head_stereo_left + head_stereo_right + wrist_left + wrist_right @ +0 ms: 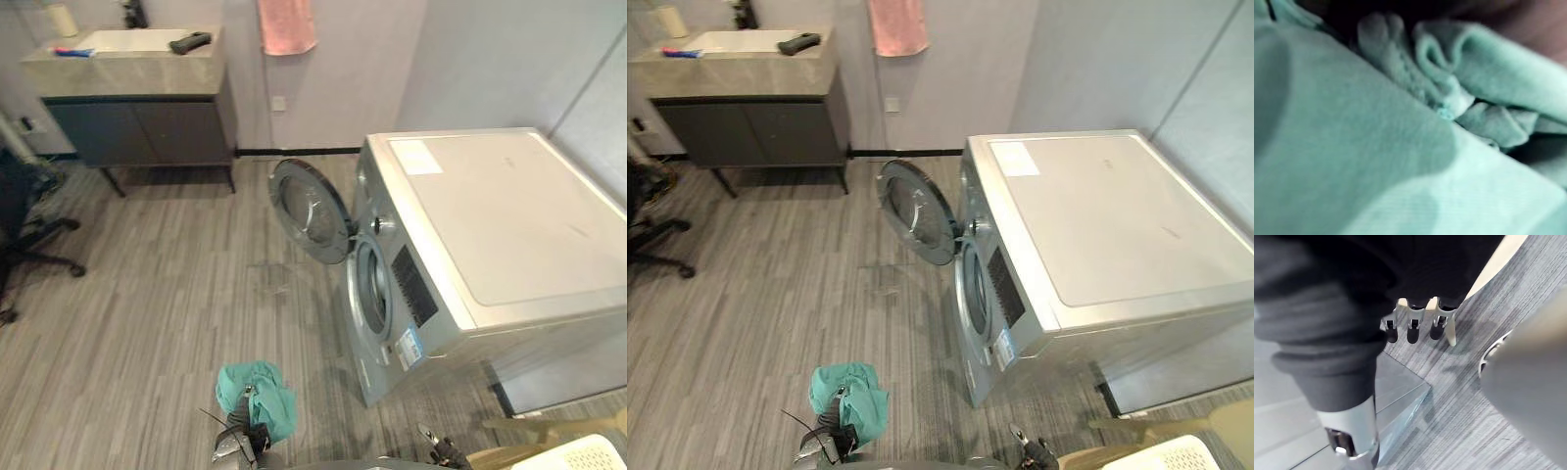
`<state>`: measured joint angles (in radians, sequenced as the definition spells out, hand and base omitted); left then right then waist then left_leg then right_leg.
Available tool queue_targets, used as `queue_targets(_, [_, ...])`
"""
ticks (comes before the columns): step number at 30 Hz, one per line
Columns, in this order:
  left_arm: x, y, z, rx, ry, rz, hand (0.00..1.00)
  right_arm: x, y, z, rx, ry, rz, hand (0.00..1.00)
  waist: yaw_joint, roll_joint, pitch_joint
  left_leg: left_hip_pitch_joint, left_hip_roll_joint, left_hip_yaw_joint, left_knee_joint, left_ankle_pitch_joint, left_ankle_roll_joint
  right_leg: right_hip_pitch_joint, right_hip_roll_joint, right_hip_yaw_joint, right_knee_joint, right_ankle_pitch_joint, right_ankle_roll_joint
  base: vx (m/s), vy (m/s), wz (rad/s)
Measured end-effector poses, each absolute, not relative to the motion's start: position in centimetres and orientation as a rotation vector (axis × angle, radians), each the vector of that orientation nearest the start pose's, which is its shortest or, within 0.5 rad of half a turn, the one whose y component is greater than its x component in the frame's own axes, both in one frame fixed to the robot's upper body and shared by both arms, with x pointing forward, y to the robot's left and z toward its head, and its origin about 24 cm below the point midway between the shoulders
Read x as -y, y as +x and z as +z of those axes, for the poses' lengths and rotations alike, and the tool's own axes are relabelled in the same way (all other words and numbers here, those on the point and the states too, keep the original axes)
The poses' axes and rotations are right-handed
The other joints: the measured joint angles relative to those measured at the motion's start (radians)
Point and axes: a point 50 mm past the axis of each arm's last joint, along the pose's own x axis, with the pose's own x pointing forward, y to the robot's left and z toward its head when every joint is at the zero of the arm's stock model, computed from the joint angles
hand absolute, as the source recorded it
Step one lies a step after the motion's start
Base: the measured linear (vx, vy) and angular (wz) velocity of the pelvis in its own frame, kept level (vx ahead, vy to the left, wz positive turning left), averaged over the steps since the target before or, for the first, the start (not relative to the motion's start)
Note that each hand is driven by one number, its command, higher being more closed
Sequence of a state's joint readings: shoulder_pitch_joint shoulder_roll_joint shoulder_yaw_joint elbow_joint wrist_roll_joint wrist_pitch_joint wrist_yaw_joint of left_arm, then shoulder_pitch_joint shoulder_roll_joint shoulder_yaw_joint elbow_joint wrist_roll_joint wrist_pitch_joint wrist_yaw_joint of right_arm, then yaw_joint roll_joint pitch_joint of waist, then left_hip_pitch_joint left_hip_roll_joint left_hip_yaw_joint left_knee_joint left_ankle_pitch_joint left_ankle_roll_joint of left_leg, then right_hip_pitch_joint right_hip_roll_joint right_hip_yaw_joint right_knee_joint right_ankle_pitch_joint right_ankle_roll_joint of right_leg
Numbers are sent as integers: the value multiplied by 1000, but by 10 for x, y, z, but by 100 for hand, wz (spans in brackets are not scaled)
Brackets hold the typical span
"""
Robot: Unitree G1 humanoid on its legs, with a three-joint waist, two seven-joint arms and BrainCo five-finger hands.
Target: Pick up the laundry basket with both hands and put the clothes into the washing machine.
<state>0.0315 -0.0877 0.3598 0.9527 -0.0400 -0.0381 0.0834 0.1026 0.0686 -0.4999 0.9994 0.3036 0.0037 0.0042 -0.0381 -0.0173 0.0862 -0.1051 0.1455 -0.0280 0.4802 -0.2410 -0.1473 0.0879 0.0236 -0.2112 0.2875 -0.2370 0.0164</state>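
Note:
A teal cloth (pixel 257 394) hangs bunched over my left hand (pixel 232 446) low in the middle of the left eye view, covering its fingers. In the left wrist view the same teal cloth (pixel 1400 147) lies right against the camera. The silver washing machine (pixel 490 225) stands to the right, its round door (pixel 309 211) swung open toward the room and the drum opening (pixel 372 284) facing left. A cream perforated laundry basket (pixel 588 455) sits at the bottom right corner. My right hand (pixel 1411 328) hangs beside it with relaxed fingers, holding nothing.
At the back left stands a vanity with a sink (pixel 132 69), and a pink towel (pixel 286 24) hangs on the wall beside it. A black office chair (pixel 24 235) is at the left edge. Grey plank floor (pixel 176 313) stretches before the washer.

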Motion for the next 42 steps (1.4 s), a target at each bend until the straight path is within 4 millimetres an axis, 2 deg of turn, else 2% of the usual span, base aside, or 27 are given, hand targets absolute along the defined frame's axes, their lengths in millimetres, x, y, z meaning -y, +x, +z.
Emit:
queue_targets(1, [-173, 129, -149, -939, -255, 405, 100, 192, 82, -163, -1004, 564, -623, 0, 4, 13, 4, -89, 15, -8, 195, 3, -12, 17, 12, 1, -12, 0, 0, 43, 30, -25])
queue_targets(2, [-174, 131, -148, -925, -259, 410, 100, 197, 84, -162, -993, 550, -626, 0, 14, 40, 15, -152, 34, -20, 351, 33, -62, 34, 27, 14, -12, -6, -9, 46, 49, -39])
queue_targets(3, [-175, 130, -148, -925, -263, 420, 100, 199, 85, -161, -991, 542, -625, 0, 26, 52, 17, -170, 43, -22, 404, 54, -87, 41, 30, 26, -11, -10, -13, 20, 80, -64])
queue_targets(4, [-179, 124, -149, -931, -275, 453, 100, 203, 87, -160, -991, 516, -609, 0, 38, 68, 15, -201, 54, -5, 471, 106, -80, 54, 23, 44, -16, -18, -18, 63, 100, -57])
queue_targets(5, [-186, 123, -149, -924, -271, 475, 100, 198, 87, -161, -998, 519, -595, 0, 49, 38, 15, -228, 59, 38, 536, 180, -45, 82, -5, 69, -46, -22, -24, 60, 81, -53])
queue_targets(6, [-189, 124, -148, -919, -262, 482, 100, 196, 86, -162, -1004, 523, -594, 0, 53, 23, 18, -244, 70, 69, 562, 163, -11, 92, -18, 84, -66, -26, -26, 73, 72, -42])
queue_targets(7, [-193, 121, -148, -920, -253, 495, 100, 199, 90, -161, -995, 516, -596, 0, 56, 33, 20, -272, 106, 96, 553, 94, 68, 100, -31, 101, -82, -25, -26, 66, 74, -35])
queue_targets(8, [-195, 119, -149, -924, -250, 501, 100, 200, 91, -160, -993, 515, -596, 0, 52, 35, 21, -276, 121, 101, 510, 81, 80, 100, -42, 108, -82, -25, -26, 121, 139, -46])
queue_targets(10, [-201, 109, -151, -946, -236, 523, 100, 199, 91, -161, -997, 516, -600, 0, 54, 32, 20, -237, 170, 98, 193, 76, 76, 99, -81, 134, -80, -25, -17, 140, 190, -37])
queue_targets(12, [-205, 98, -154, -976, -232, 554, 100, 200, 90, -161, -1002, 512, -605, 0, 53, 30, 17, -214, 191, 13, -99, 87, 68, 97, -120, 155, -79, -50, 45, 214, 382, -19])
queue_targets(13, [-204, 89, -157, -1004, -239, 571, 100, 202, 85, -163, -1025, 504, -618, 0, 53, 34, 6, -202, 188, -48, -197, 93, 55, 88, -144, 165, -73, -73, 84, 221, 451, -21])
queue_targets(15, [-205, 81, -159, -1025, -267, 602, 100, 207, 76, -165, -1056, 494, -638, 0, 55, 48, -7, -197, 189, -59, -184, 98, 41, 95, -177, 193, -63, -112, 122, 309, 582, -27])
queue_targets(16, [-210, 75, -160, -1035, -264, 621, 100, 208, 70, -167, -1076, 506, -660, 0, 56, 34, -26, -214, 154, -28, -124, 180, -60, 110, -233, 206, -71, -122, 134, 474, 694, -37])
queue_targets(18, [-225, 66, -160, -1066, -208, 630, 100, 194, 56, -172, -1119, 571, -696, 0, 46, -19, -71, -250, 80, 6, -41, 151, -47, 95, -313, 253, -69, -55, 118, 419, 538, -22])
queue_targets(19, [-227, 66, -161, -1087, -174, 603, 100, 190, 52, -174, -1131, 603, -718, 0, 52, -24, -90, -246, 56, 43, -36, 134, -21, 39, -328, 309, -9, 57, 102, 312, 459, -14])
queue_targets(21, [-227, 68, -161, -1091, -158, 585, 100, 193, 53, -173, -1119, 602, -729, 0, 51, -24, -93, -208, 44, 75, -50, 117, 11, -19, -336, 349, 67, 191, 96, 354, 527, -42])
queue_targets(23, [-224, 74, -160, -1104, -58, 482, 100, 194, 65, -170, -1081, 572, -687, 0, 46, -17, -88, -118, 34, 163, -87, 95, 63, -140, -357, 367, 271, 342, -5, 285, 429, -62])
queue_targets(25, [-221, 82, -159, -1091, -26, 432, 100, 197, 76, -166, -1044, 542, -654, 0, 27, -6, -81, -49, 31, 226, -113, 85, 83, -239, -350, 320, 452, 261, -9, 143, 285, -74])
queue_targets(28, [-220, 104, -153, -1020, -22, 415, 100, 197, 88, -162, -1009, 510, -606, 0, 22, -5, -73, 61, 34, 353, -187, 61, 105, -370, -296, 116, 580, 122, 20, 78, 117, -108])
queue_targets(30, [-218, 121, -148, -976, -35, 408, 100, 196, 91, -161, -1009, 502, -589, 0, 17, -6, -64, 106, 36, 407, -220, 56, 104, -369, -237, -15, 487, 75, 39, 55, -47, -96])
queue_targets(32, [-209, 129, -147, -958, -63, 396, 100, 198, 87, -163, -1030, 507, -604, 0, 1, -6, -60, 146, 20, 453, -292, 61, 88, -309, -231, -177, 294, 26, 30, 153, -70, -81])
queue_targets(33, [-200, 136, -147, -947, -91, 383, 100, 200, 89, -163, -1029, 512, -611, 0, 1, 1, -62, 157, 8, 470, -347, 77, 64, -262, -214, -275, 157, 5, 2, 188, -51, -67])
queue_targets(34, [-188, 148, -146, -938, -100, 340, 100, 203, 93, -162, -1013, 519, -625, 0, -13, 35, -36, 169, 11, 467, -386, 104, 56, -254, -192, -295, 113, 31, -30, 211, -51, -45])
queue_targets(36, [-169, 163, -142, -910, -125, 282, 100, 208, 82, -164, -1028, 544, -679, 0, -8, 42, -11, 201, 11, 468, -438, 149, 36, -241, -160, -283, 90, 30, -47, 237, -80, -13])
queue_targets(38, [-161, 160, -143, -920, -147, 264, 100, 206, 72, -166, -1037, 579, -724, 0, -7, 38, -8, 252, 30, 469, -438, 150, 32, -183, -133, -285, 64, 20, -61, 218, -104, -11])
queue_targets(40, [-156, 155, -145, -931, -166, 256, 100, 201, 63, -168, -1047, 598, -740, 0, -9, 13, -16, 245, 55, 464, -332, 136, 20, -110, -116, -293, 1, 20, -61, 228, -110, 8])
queue_targets(42, [-155, 152, -145, -923, -173, 247, 100, 202, 61, -167, -1044, 592, -742, 0, -4, 20, -15, 154, 125, 429, -59, 76, 29, -64, -92, -287, -35, 20, -59, 186, -90, -10])
